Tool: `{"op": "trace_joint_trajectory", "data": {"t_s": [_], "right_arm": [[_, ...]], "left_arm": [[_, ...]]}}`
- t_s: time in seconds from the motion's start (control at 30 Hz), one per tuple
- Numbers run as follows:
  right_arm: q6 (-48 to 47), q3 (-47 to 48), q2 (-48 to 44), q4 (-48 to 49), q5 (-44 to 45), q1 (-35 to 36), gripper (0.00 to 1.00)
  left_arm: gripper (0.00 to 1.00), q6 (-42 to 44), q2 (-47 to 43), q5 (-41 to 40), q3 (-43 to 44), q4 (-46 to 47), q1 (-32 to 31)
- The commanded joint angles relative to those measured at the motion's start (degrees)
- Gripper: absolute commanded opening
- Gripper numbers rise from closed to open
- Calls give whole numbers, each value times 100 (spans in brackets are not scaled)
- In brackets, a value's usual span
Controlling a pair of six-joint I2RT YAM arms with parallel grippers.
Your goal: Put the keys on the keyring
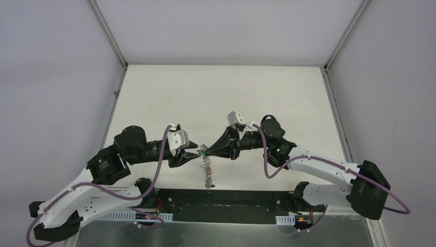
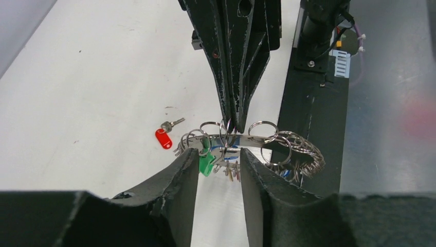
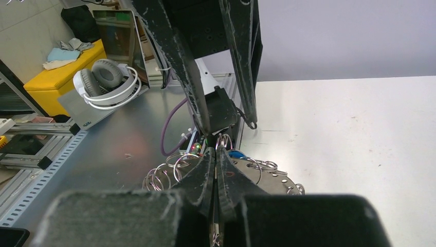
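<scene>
— Starting at the left of the left wrist view, what do we see?

— We see the red-tagged key (image 2: 164, 138) lying flat on the white table (image 2: 103, 77), left of centre, with neither arm touching it.

— And towards the middle?

— A green tag (image 2: 206, 163) hangs against the left-hand finger of our left gripper (image 2: 218, 153). That gripper's jaws stand apart and clamp nothing. The keyring (image 2: 252, 140) hangs across the gap just past its tips.

— So what carries the keyring?

— The right gripper (image 3: 215, 152), which reaches in from the top of that frame. Its jaws are pressed together on the ring's upper edge, among the wire loops (image 2: 304, 154). In the top view we see the ring held clear of the table, mid-frame between the two arms.

— And the blue-tagged key?

— We cannot pick it out for certain. Only a speck of blue (image 3: 235, 153) shows just behind the pinch.

— Anything further?

— In the upper left of the right wrist view, white headphones (image 3: 105, 82) rest on a grey metal surface.
</scene>
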Motion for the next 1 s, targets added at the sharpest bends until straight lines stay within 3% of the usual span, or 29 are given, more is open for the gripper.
{"op": "trace_joint_trajectory", "data": {"t_s": [0.0,0.13,0.2,0.33,0.53,0.97], "right_arm": [[-83,62,-232,389,-145,-11,0],[-83,62,-243,389,-137,-9,0],[-87,70,-233,389,-129,-4,0],[-103,88,-232,389,-128,-19,0],[-109,64,-234,389,-119,-19,0],[-105,77,-249,389,-84,-28,0]], "left_arm": [[32,-537,-17,364,-231,1017,-44],[19,-620,166,513,-265,1054,-44],[18,-610,247,558,-250,1063,-45],[18,-552,352,596,-223,1000,-48],[28,-472,333,418,-102,797,-48],[25,-326,188,240,-10,257,-45]]}}
